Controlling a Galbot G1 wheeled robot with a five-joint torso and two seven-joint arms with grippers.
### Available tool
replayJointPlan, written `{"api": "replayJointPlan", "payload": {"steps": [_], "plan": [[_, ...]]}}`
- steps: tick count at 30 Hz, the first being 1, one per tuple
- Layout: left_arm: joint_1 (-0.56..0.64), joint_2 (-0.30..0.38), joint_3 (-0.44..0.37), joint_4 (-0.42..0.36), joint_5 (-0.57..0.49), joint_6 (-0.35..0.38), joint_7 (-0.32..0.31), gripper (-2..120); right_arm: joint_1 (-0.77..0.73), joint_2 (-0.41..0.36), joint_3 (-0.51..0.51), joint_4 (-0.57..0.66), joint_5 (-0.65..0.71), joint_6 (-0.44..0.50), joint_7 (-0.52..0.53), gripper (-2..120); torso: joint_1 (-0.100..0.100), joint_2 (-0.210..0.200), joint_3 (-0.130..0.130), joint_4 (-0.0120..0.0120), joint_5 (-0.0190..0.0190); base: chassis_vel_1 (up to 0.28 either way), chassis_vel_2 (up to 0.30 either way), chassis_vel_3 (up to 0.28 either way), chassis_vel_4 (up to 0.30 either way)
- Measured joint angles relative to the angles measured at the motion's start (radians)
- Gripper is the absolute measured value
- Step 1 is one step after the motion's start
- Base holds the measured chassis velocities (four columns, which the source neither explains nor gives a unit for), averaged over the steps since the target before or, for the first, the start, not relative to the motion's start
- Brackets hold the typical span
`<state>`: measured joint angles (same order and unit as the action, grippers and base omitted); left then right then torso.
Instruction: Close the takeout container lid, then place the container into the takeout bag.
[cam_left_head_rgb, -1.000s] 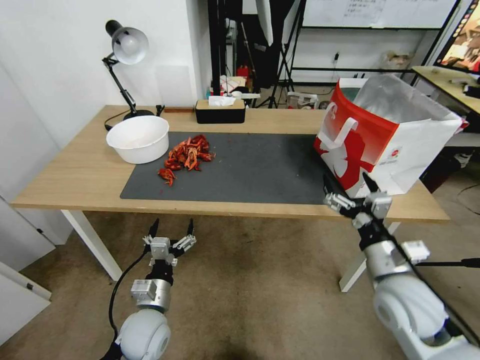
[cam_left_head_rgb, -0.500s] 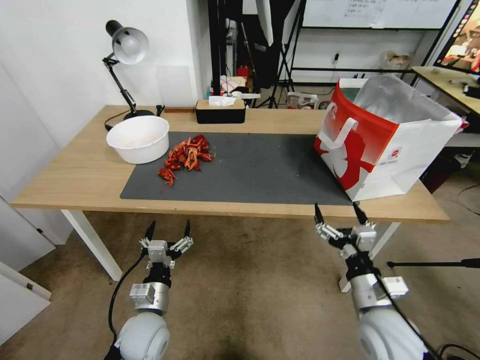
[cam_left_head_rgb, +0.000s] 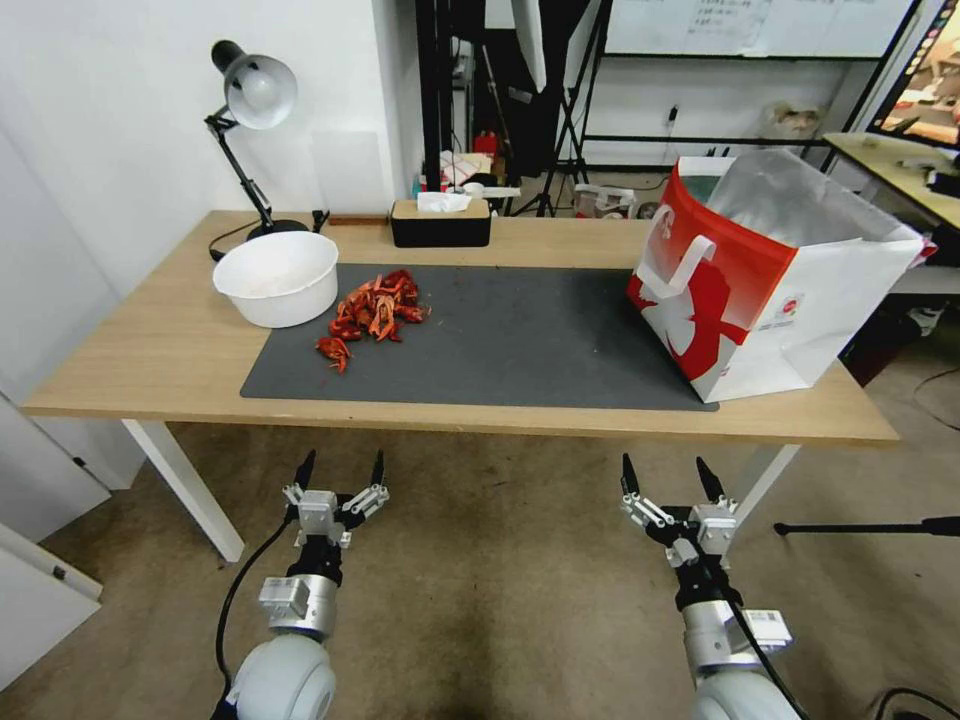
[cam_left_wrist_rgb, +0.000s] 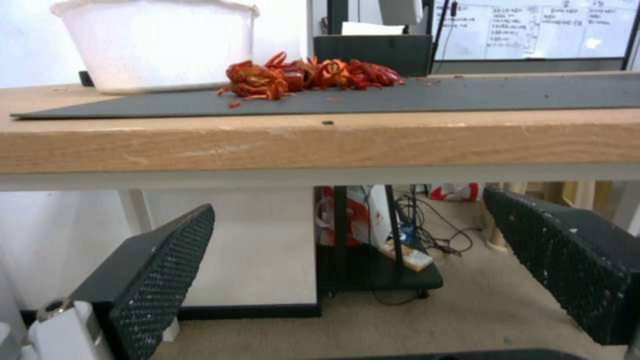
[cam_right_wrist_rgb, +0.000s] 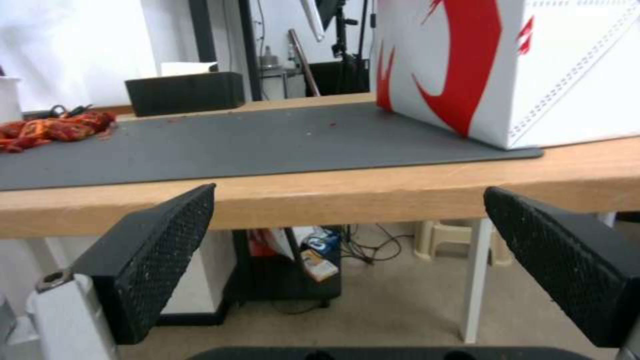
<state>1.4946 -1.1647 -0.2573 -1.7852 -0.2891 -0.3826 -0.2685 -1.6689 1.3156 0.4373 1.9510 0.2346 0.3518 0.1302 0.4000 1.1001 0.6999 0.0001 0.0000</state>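
Both arms are hanging low in front of the table (cam_left_head_rgb: 120, 380), short of its near edge and over the bare floor (cam_left_head_rgb: 480, 600). The left gripper (cam_left_head_rgb: 340, 468) is pointing forward below the mat's (cam_left_head_rgb: 500, 340) left end, its jaws standing apart with nothing between them. The right gripper (cam_left_head_rgb: 667, 476) is sitting below the table edge, beneath the bag (cam_left_head_rgb: 790, 290), jaws also spread wide and empty. From the left wrist, the fingers (cam_left_wrist_rgb: 160, 260) are framing the underside of the tabletop; from the right wrist, the fingers (cam_right_wrist_rgb: 160, 240) are sitting just under the wooden lip.

The bag is standing upright at the right end of the table, mouth open, foil lining showing, its base partly on the mat's right end and partly on the wood. Its outer corner is nearing the table's right edge. The clamshell is not to be made out; whether it is lying inside the bag, I cannot tell.

The middle of the mat is lying open between the bag and the crayfish (cam_left_head_rgb: 372, 312), which are piled near the mat's left end. The bowl (cam_left_head_rgb: 277, 277) is sitting just beside them on the wood. A tissue box (cam_left_head_rgb: 440, 222) is resting at the far edge, and a lamp (cam_left_head_rgb: 250, 110) is standing in the far left corner. Behind the table, tripods and a whiteboard are crowding the room.
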Motion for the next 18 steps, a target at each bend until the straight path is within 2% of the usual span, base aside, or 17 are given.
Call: {"api": "replayJointPlan", "payload": {"steps": [18], "plan": [[0.001, -0.001, 0.0, 0.003, 0.007, -0.003, 0.003, 100, 0.001, 0.003, -0.002, -0.003, -0.003, 0.003, -0.01, 100, 0.0, 0.0, 0.0, -0.0001, -0.0001, 0.0, 0.0, 0.0, 0.0]]}}
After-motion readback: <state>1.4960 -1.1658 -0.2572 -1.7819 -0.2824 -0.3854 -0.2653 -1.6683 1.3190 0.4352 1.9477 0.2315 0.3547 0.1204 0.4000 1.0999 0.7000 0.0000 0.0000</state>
